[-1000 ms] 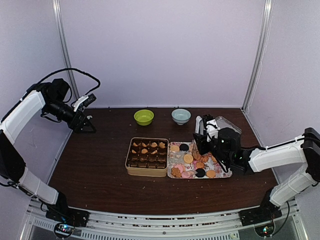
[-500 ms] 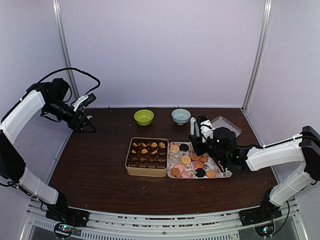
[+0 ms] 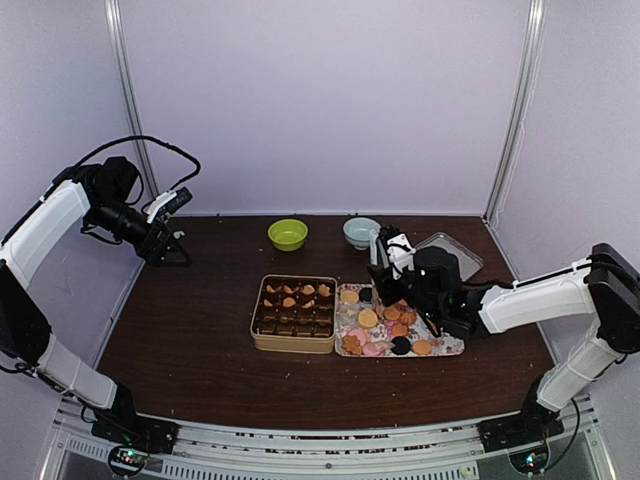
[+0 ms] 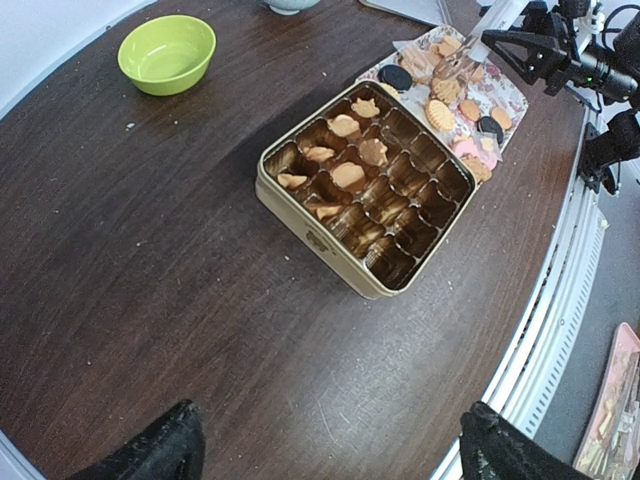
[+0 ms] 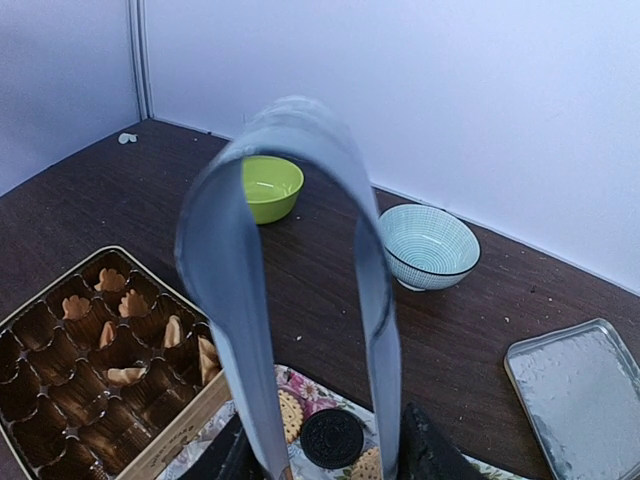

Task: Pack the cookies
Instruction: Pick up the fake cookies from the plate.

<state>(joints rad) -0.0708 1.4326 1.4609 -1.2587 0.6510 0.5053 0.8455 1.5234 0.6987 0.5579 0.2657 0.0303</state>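
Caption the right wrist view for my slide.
Curved grey tongs fill the foreground; round cookies on a floral tray beside a tan tin.

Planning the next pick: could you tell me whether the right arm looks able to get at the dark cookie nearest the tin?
Probably yes: the right gripper holds tongs over the tray, with that dark cookie uncovered below them.
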